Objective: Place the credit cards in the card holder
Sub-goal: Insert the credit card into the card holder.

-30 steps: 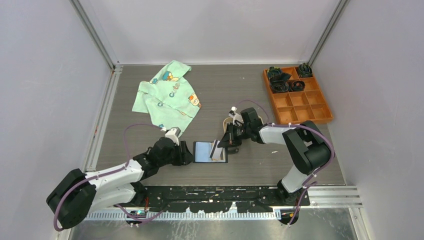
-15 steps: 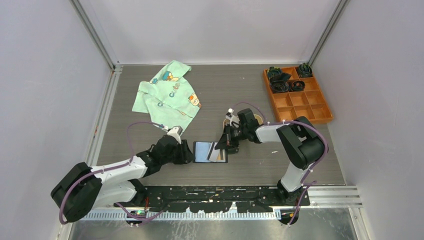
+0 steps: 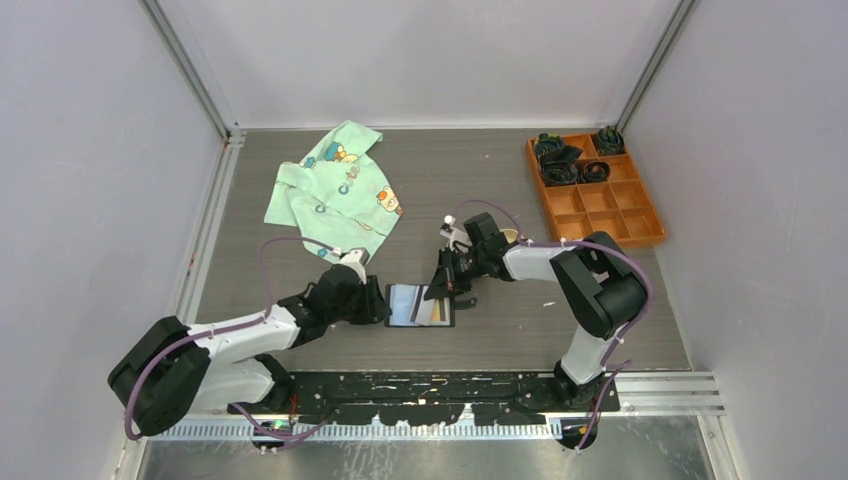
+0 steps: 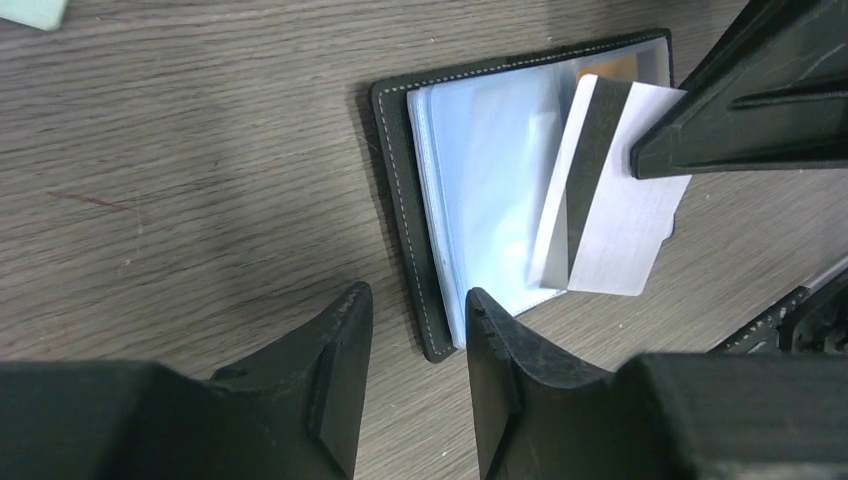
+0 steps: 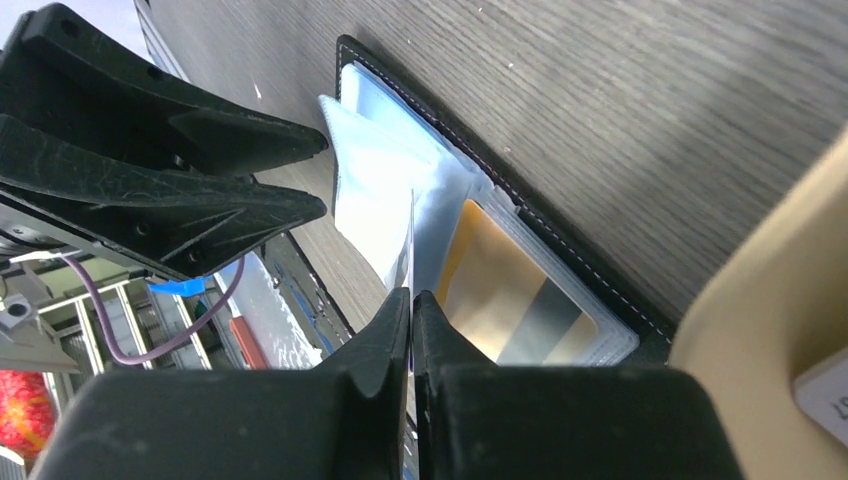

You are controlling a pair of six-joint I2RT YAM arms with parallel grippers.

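Observation:
The black card holder [image 3: 402,305] lies open on the table, its clear sleeves [image 4: 500,180] facing up. My right gripper [image 5: 412,297] is shut on a white credit card with a dark stripe [image 4: 620,220]. The card leans at a slant, its lower edge on the sleeves. A gold credit card with a grey stripe [image 5: 510,300] sits inside a sleeve. My left gripper [image 4: 415,300] stands open at the holder's near left corner, one finger [image 4: 340,340] on each side of the stitched edge [image 4: 400,200]. From above, the left gripper [image 3: 378,303] and right gripper [image 3: 441,288] flank the holder.
A beige tray [image 5: 770,330] holding another card [image 5: 825,395] sits just right of the holder, mostly under my right arm. A green printed cloth [image 3: 335,190] lies at the back left. An orange compartment tray [image 3: 600,210] with dark items stands at the back right.
My right gripper has moved left and carried the slanted card left over the sleeves. The left gripper has narrowed a little and edged toward the holder's corner.

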